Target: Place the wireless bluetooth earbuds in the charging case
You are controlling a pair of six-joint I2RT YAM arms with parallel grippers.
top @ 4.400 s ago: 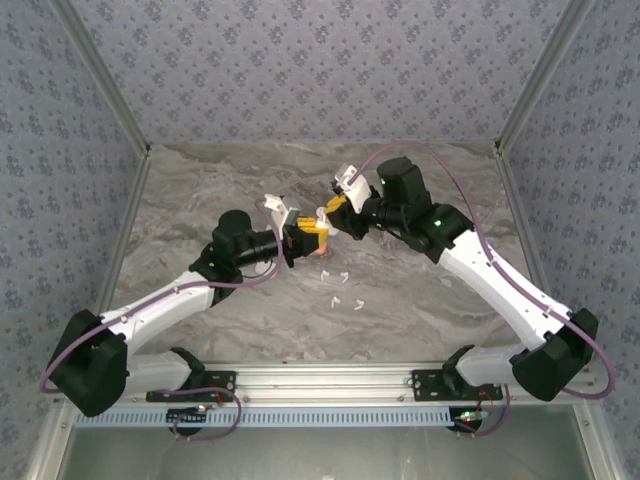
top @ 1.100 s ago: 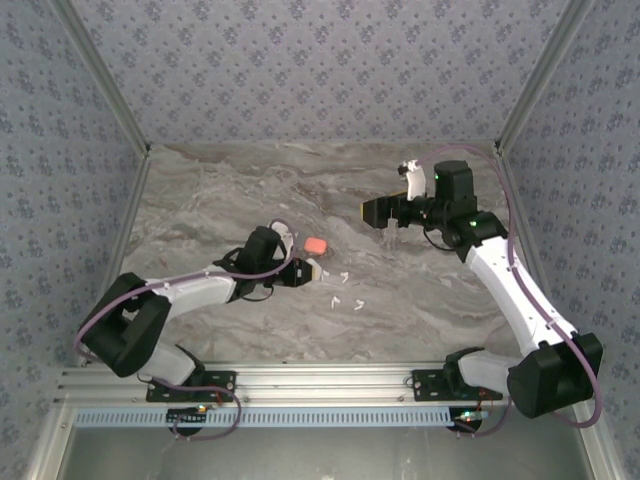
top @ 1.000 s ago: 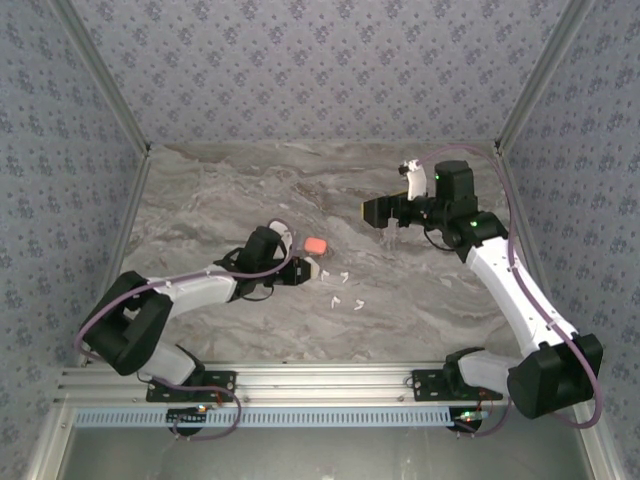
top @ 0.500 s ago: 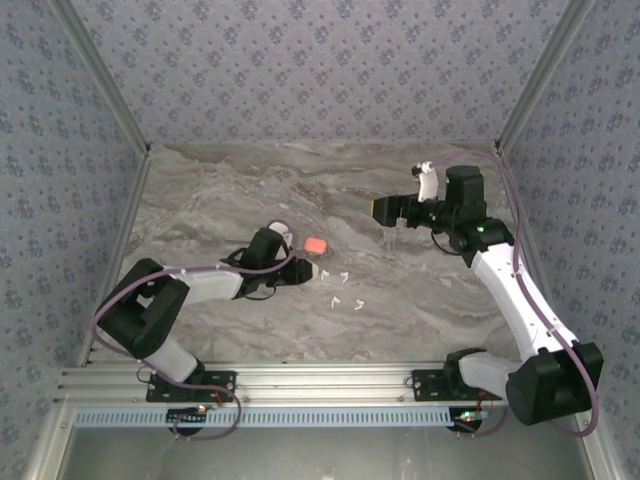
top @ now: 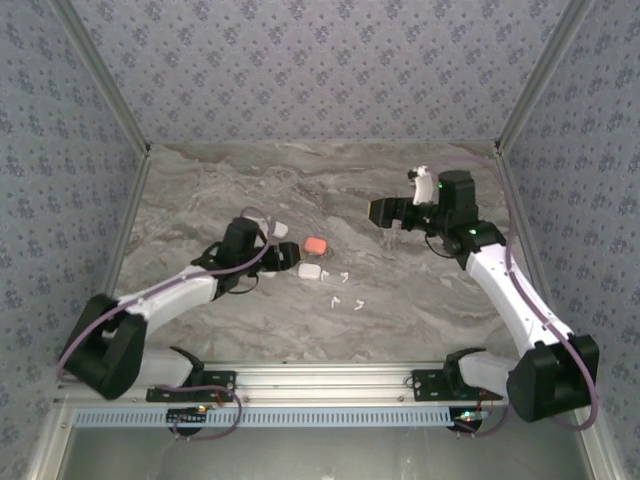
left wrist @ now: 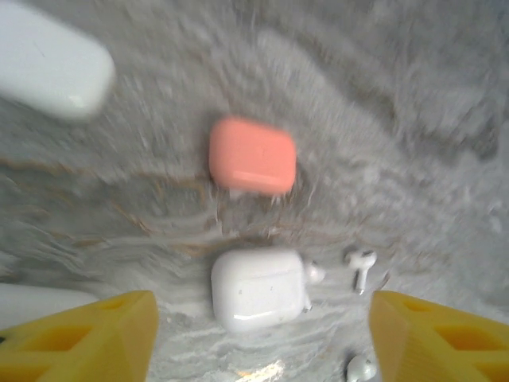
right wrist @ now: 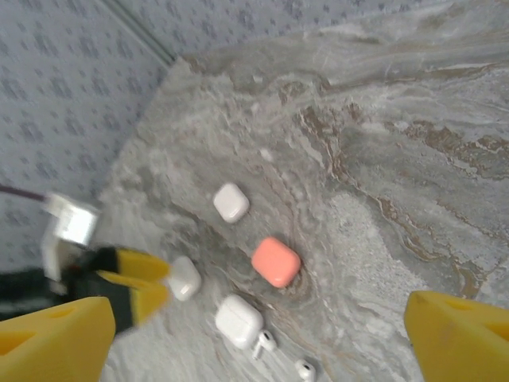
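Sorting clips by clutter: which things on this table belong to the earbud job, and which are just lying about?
Job:
loose white earbuds
white case beside them

Probably just lying about:
coral case
farthest white case
another white case

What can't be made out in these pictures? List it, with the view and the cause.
- Left wrist view: motion blur hides whether the white case is fully shut.
- Left wrist view: one earbud is cut off by the bottom edge, and a second white case by the top left corner.
- Top view: the loose earbuds are too small to show which way they lie.
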